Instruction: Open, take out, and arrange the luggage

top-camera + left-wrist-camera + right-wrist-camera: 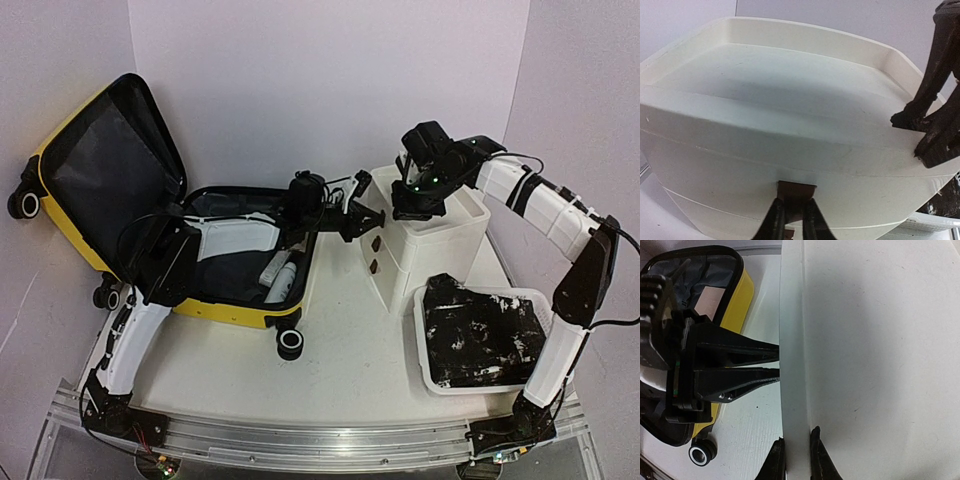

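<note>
No legible text, label, brand or number appears on the luggage (110,170), cabinet (445,250) or basket (470,384).

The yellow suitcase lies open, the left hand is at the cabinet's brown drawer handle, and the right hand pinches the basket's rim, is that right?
Not quite: the right hand pinches the top rim of the white cabinet, not the basket, as the right wrist view shows. The rest is right.
</note>
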{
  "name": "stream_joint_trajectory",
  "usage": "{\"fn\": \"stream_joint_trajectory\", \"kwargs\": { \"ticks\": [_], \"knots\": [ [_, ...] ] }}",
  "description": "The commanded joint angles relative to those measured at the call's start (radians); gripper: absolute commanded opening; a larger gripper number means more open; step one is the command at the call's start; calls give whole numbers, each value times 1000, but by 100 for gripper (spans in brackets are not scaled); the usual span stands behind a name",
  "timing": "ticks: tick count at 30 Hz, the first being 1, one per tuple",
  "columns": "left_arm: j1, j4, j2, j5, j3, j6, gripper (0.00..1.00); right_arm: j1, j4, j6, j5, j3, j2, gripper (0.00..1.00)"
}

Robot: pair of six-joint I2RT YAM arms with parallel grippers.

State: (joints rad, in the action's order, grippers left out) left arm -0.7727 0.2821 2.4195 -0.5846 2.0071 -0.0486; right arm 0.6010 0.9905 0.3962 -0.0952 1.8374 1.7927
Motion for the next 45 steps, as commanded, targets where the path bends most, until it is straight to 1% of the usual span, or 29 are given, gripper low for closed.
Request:
{"fn": "stream_joint_trajectory", "kwargs": {
  "ticks": [1,2,3,6,9,13,18,21,23,25,29,30,31,33,34,36,37,38,40,42,45],
  "knots": [
    [-1,57,-102,42,-59,43,4,25,-63,44,-6,42,-12,0],
    [0,57,-131,54,-93,47,1,26,-61,46,-24,39,-15,0],
    [2,57,-158,63,-132,76,0,25,-61,48,-43,36,-19,0],
    [10,57,-248,80,-262,97,0,25,-56,52,-115,20,-36,0],
    [16,57,-319,96,-356,113,0,25,-52,40,-184,4,-52,0],
    [23,55,-360,108,-421,125,0,22,-42,22,-235,-6,-55,0],
    [33,51,-396,135,-478,114,0,4,-30,19,-256,-20,-62,0],
    [34,31,-415,116,-488,112,8,-2,-29,14,-254,-23,-67,0],
    [42,-2,-444,110,-495,97,19,-4,-28,13,-251,-21,-67,0],
    [62,-22,-496,102,-524,75,27,-6,-29,13,-247,-21,-68,0],
    [125,-83,-591,109,-599,34,28,-6,-29,8,-226,-14,-62,0],
    [144,-100,-613,126,-617,11,33,-6,-29,7,-219,-14,-60,0],
    [173,-122,-627,153,-625,-18,41,-6,-29,7,-215,-13,-59,0],
    [220,-191,-625,239,-607,-103,61,-5,-28,8,-202,-13,-60,0],
    [247,-241,-609,262,-581,-160,68,-6,-29,7,-196,-13,-61,0],
    [296,-400,-533,307,-483,-296,77,-6,-29,6,-184,-8,-62,0],
    [316,-529,-480,313,-409,-345,81,-6,-29,7,-179,-5,-62,0],
    [331,-622,-419,303,-324,-375,81,-6,-29,8,-176,-4,-64,0],
    [351,-710,-306,271,-208,-433,79,-6,-29,9,-167,-2,-65,0],
    [362,-722,-244,257,-153,-489,79,-5,-28,9,-158,-4,-68,0],
    [372,-722,-173,283,-106,-568,78,-5,-29,10,-145,-10,-73,0]
  ]
}}
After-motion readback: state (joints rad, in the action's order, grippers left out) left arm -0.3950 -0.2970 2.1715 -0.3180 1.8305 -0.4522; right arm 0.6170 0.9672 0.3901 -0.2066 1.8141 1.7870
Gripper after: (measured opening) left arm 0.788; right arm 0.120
